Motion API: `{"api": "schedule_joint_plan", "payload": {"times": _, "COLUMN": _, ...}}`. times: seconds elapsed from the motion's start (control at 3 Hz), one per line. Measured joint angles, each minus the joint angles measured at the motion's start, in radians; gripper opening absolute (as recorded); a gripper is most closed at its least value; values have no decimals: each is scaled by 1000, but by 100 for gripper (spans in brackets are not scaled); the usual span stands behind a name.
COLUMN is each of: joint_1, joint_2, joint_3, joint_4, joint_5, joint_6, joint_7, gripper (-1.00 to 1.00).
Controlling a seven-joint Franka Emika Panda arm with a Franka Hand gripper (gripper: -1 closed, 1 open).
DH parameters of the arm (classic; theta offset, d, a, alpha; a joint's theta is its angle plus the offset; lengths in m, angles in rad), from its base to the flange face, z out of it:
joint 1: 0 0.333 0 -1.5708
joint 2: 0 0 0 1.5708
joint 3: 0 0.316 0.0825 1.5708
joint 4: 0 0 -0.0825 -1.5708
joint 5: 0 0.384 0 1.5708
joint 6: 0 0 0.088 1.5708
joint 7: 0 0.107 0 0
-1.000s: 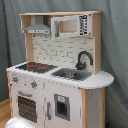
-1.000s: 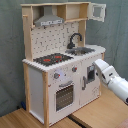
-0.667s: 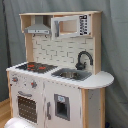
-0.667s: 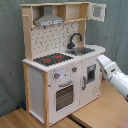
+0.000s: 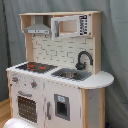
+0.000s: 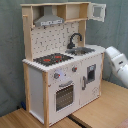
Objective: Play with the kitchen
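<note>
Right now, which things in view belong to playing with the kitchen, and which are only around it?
For the job:
- kitchen
- its faucet, hob, oven door
- robot arm

Only around:
- wooden table
- grey curtain

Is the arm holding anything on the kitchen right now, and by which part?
Cannot be told: the arm reaches in beside the kitchen at the second exterior view's right, but its end effector is hidden.
</note>
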Motion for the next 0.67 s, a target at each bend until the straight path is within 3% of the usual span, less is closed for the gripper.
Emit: {"api": "schedule_joint_plan", "payload": {"times": 0.67, "joint_1": 87, "joint_2": -6, "joint_3": -101, "joint_4": 14, "joint_5": -95, "joint_6": -167, "joint_7": -96, "gripper": 100}}
